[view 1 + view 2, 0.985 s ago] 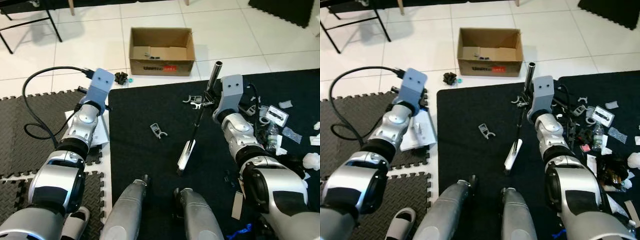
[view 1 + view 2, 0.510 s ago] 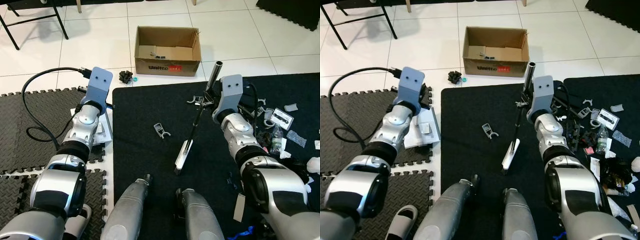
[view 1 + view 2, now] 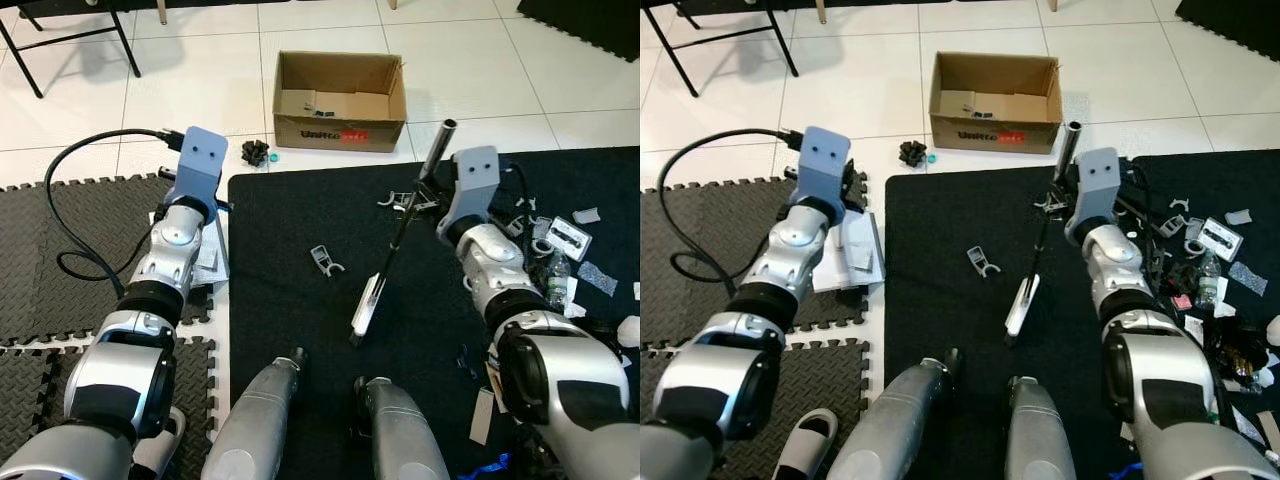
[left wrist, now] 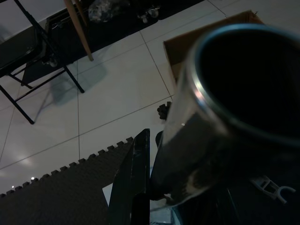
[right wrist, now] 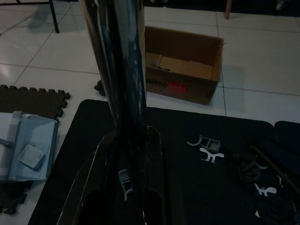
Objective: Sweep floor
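Black mat (image 3: 300,220) lay just below the cardboard box (image 3: 340,87). It was still littered: three grey and white clips (image 3: 322,260) mid-mat and a pile of scraps (image 3: 560,240) at its right edge, well right of the box. Sweeping looked barely begun, with most debris left to clear. Broom (image 3: 395,245) stood tilted on the mat below the box, head down. Right gripper (image 5: 126,154) was clamped on its metal handle. Left gripper (image 4: 140,187) hung left of the box over the foam tiles, with a dark tube close before its camera; fingers there couldn't be told, too dark and cropped. Box contents were too small to read.
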`<state>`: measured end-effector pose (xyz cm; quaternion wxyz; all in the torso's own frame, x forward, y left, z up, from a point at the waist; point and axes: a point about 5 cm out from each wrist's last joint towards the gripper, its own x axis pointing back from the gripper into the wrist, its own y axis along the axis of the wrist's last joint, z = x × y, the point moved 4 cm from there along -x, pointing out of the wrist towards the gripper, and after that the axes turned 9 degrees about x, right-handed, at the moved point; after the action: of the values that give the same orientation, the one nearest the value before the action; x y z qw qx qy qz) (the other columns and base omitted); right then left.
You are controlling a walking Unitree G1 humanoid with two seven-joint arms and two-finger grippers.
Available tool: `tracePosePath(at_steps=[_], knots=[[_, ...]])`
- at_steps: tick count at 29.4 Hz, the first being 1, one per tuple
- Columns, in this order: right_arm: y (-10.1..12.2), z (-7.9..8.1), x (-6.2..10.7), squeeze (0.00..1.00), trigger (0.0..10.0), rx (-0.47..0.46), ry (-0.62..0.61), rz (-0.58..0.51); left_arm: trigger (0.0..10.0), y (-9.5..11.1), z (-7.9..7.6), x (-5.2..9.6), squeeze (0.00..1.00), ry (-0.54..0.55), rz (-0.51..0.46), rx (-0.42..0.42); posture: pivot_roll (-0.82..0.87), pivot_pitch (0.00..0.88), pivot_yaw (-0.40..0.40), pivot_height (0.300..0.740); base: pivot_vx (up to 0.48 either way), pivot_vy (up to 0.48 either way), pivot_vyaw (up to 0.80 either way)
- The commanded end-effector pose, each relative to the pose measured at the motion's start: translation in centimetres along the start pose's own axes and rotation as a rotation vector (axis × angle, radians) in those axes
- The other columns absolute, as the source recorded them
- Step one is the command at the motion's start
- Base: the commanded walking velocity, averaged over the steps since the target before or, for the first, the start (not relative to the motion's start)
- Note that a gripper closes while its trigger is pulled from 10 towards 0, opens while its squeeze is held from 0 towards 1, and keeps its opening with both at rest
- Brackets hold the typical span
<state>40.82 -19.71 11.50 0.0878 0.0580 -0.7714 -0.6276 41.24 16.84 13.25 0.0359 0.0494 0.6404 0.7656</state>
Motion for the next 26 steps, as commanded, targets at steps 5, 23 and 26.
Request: tracePosePath(at_steps=[5,23,26], knots=[[0.5,-0.8,0.2,0.0,10.0,-0.006,-0.012,-0.04,10.0,0.4,-2.4,0.0,0.0,-0.075,-0.019,0.069,0.05,0.254,0.027,0.74,0.0,0.0,0.0],[0.6,-4.1,1.7,0.0,10.0,-0.015,-0.061,-0.071,10.0,-0.1,-2.6,0.2,0.0,-0.081,-0.002,0.062,0.04,0.252,0.031,0.74,0.0,0.0,0.0],[0.7,-5.1,2.3,0.0,10.0,-0.021,-0.078,-0.09,10.0,-0.2,-2.7,0.3,0.0,-0.085,0.002,0.057,0.03,0.256,0.037,0.74,0.0,0.0,0.0]])
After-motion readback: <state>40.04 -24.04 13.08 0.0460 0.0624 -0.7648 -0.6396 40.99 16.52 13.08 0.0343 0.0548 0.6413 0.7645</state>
